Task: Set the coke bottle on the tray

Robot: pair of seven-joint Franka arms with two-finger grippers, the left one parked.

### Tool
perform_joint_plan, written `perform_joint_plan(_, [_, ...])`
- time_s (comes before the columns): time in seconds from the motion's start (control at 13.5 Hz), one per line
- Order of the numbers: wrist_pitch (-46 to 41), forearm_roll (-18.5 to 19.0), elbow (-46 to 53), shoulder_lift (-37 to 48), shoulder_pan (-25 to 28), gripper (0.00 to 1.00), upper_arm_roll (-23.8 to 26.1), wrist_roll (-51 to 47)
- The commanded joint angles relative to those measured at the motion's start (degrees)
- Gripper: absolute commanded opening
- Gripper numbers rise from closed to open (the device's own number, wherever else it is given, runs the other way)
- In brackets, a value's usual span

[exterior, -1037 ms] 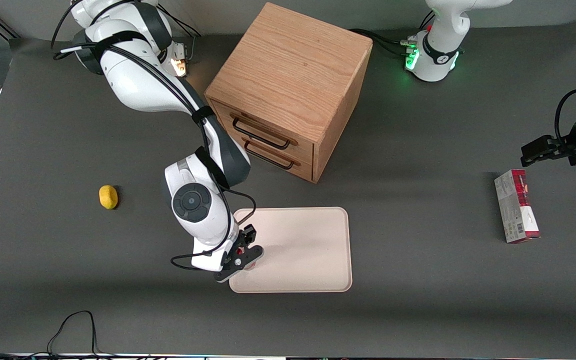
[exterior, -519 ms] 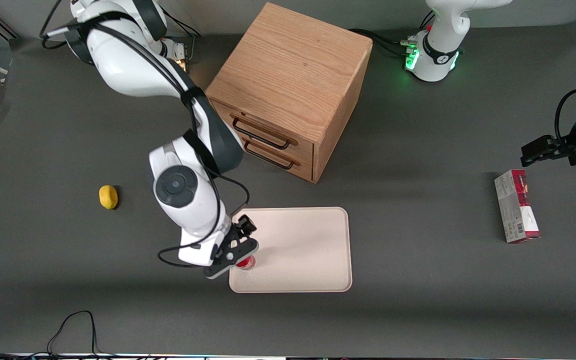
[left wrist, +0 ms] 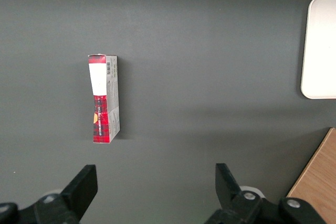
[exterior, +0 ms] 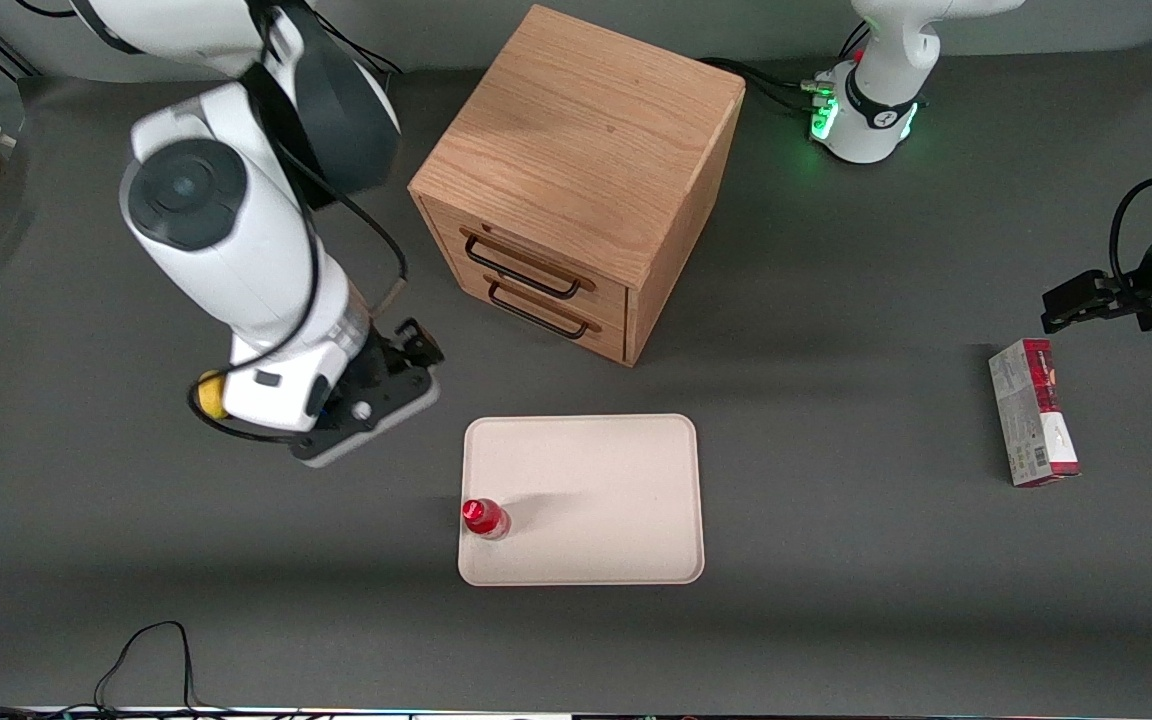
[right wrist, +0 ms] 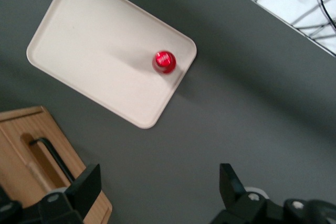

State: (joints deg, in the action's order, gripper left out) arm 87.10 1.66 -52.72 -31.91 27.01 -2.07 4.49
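Bottle (exterior: 484,518) stands upright on tray (exterior: 616,480), near its 8 o'clock corner. Gripper (right wrist: 157,192) hangs clear, fingers wide apart, empty. Bottle judged light, rigid, tippable; grasp mid-body.

The red coke bottle (exterior: 484,518) contrasts with the cream tray (exterior: 596,480); the black gripper (exterior: 391,385) hangs over grey table (exterior: 836,500).

The coke bottle (exterior: 484,518) stands upright on the tray (exterior: 596,480), close to its rim at the working arm's end. Most of the tray is bare. The gripper (exterior: 376,395) hangs high, fingers wide apart, near the wooden drawer cabinet (exterior: 576,180). A carton box (exterior: 1032,412) lies toward the parked arm's end.
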Motion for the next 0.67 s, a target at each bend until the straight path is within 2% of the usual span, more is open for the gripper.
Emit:
perform_joint_plan(0.0, [-1.50, 0.02, -8.76, 8.22, -2.73, 1.00, -1.89, 0.17])
perform_joint_plan(0.22, [0.35, -0.51, -19.40, 17.29, -7.92, 1.00, -1.71, 0.26])
perform_joint_plan(0.59, [2.63, -1.13, -27.86, 25.48, -16.80, 1.00, -1.62, 0.17])
